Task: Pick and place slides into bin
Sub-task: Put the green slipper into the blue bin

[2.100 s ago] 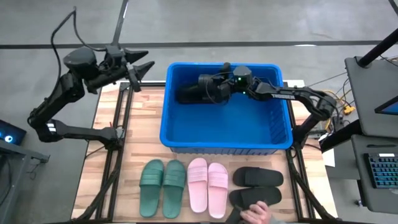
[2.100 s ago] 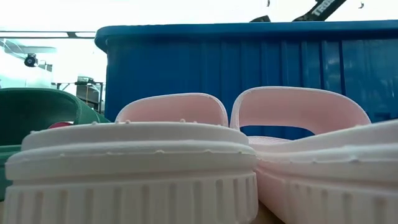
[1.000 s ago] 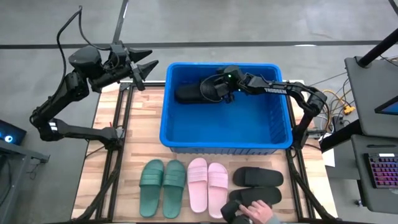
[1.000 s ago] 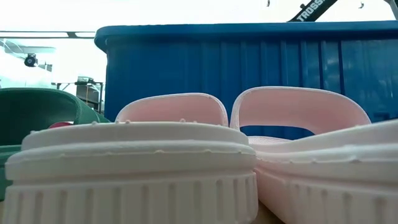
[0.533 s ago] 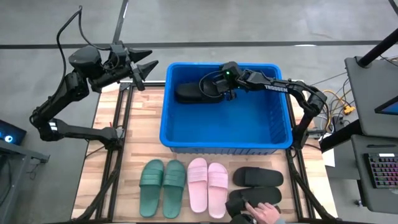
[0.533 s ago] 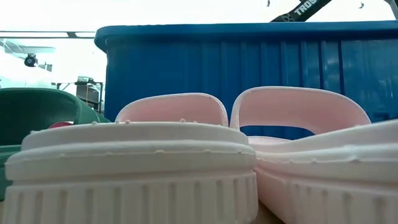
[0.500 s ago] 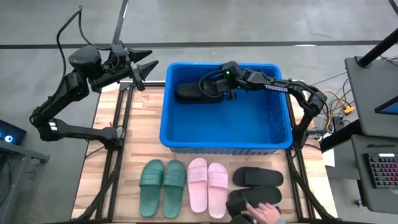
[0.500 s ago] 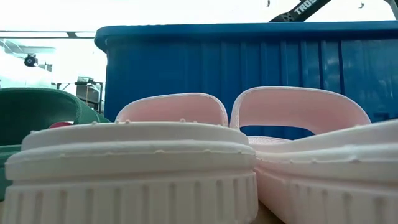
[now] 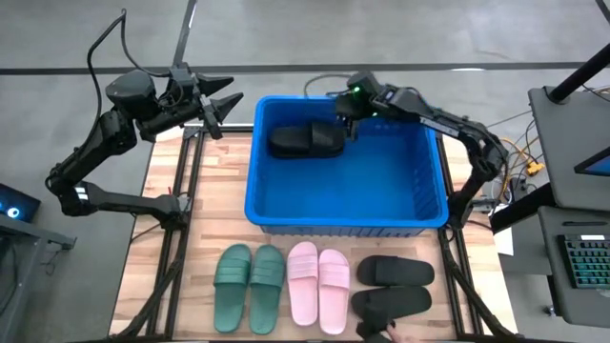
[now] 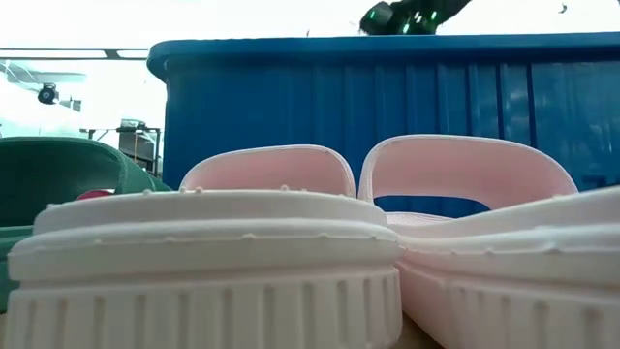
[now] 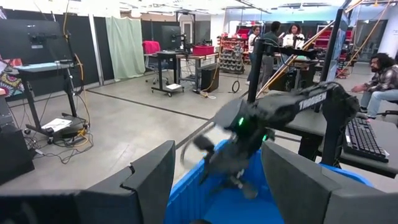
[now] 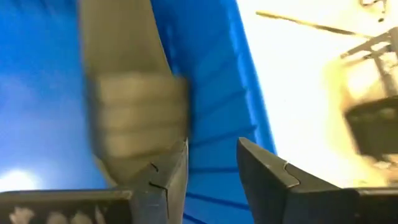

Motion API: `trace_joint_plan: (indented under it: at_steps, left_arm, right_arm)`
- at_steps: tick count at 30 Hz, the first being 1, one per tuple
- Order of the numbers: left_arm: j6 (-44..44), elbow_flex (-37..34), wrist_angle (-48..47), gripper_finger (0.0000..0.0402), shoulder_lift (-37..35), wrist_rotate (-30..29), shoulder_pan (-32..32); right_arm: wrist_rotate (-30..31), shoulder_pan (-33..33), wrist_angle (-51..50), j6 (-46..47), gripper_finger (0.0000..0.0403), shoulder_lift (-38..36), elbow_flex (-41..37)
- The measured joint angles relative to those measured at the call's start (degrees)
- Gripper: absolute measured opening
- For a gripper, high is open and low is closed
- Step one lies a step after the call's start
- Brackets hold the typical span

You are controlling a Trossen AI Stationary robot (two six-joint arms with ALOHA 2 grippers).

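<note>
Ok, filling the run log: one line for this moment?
right gripper: open, at bin far rim | black slide: in bin | left gripper: open, waiting | green, pink, black pairs: on table

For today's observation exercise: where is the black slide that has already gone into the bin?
In the high view, the black slide lies inside the blue bin, at its far-left corner.

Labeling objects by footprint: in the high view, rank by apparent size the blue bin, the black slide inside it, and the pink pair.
1. The blue bin, by far the largest.
2. The pink pair, both slides side by side.
3. The black slide in the bin, a single sandal; it looks about as large as one pink slide.
</note>
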Motion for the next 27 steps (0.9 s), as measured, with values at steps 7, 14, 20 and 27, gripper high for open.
trace_joint_plan:
  at_steps: [7, 14, 20, 27]
  left_arm:
    - [-0.3, 0.0, -2.3, 0.0224, 0.0, 0.1, 0.0]
    - [-2.5, 0.0, -3.0, 0.0224, 0.3, 0.2, 0.0]
    - [0.2, 0.0, -4.1, 0.0224, 1.8, 0.6, 0.0]
    - [0.7, 0.0, -5.7, 0.0224, 4.0, 6.9, 0.0]
  right_arm:
    - [-6.0, 0.8, -2.3, 8.5, 0.0115, -11.2, 2.1]
    - [-6.7, 3.2, -2.7, 15.2, 0.0103, -23.4, 2.1]
    - [-6.7, 5.2, -4.6, 23.8, 0.0097, -29.6, 1.9]
    - [-6.7, 8.0, -7.8, 26.5, 0.0100, -32.3, 1.9]
